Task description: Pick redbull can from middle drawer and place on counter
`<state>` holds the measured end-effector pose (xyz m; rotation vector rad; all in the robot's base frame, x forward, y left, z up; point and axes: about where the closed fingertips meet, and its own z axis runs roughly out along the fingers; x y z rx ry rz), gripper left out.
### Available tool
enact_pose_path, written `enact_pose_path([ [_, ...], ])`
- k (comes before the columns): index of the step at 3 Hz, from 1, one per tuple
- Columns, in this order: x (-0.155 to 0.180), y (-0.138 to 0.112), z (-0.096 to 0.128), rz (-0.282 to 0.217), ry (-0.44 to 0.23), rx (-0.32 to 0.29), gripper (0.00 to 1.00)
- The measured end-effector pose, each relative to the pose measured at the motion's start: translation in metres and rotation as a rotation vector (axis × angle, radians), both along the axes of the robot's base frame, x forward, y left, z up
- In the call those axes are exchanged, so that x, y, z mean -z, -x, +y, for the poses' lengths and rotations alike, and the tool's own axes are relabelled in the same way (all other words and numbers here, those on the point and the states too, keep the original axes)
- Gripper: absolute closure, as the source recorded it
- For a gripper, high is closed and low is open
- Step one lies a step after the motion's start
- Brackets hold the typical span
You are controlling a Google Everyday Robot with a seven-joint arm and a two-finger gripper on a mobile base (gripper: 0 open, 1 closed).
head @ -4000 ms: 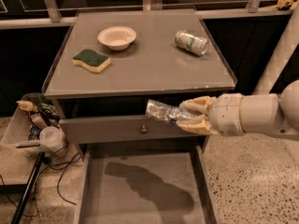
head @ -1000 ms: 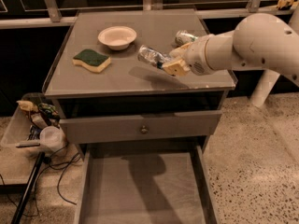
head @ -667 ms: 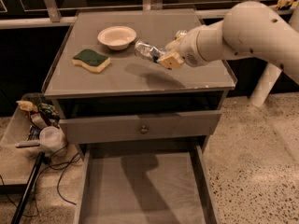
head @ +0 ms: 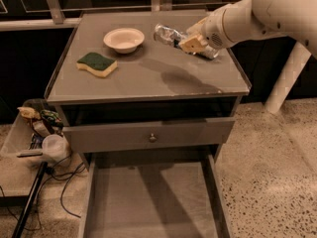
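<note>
My gripper [head: 187, 40] is shut on the redbull can [head: 166, 33], a slim dented silver can held lying sideways. It hangs a little above the back right part of the grey counter [head: 148, 76], just right of the white bowl. The arm reaches in from the right. The middle drawer [head: 153, 197] is pulled open below, and its flat grey bottom is bare.
A white bowl [head: 124, 38] and a green and yellow sponge [head: 97, 64] sit on the counter's left half. Another can is mostly hidden behind my gripper. A shut drawer front with a knob [head: 152, 137] lies above the open drawer. A cluttered bin [head: 37, 133] stands on the left.
My gripper has carried the can from in front of the drawer front up over the counter, then toward the back and right, slightly away from the bowl.
</note>
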<state>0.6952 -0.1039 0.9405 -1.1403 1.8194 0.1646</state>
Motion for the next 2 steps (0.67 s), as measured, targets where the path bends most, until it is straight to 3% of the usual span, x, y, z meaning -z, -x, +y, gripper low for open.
enact_pose_path([
  [1, 0.005, -0.015, -0.016, 0.025, -0.034, -0.011, 1.00],
  [2, 0.021, -0.024, -0.017, 0.064, -0.035, -0.050, 1.00],
])
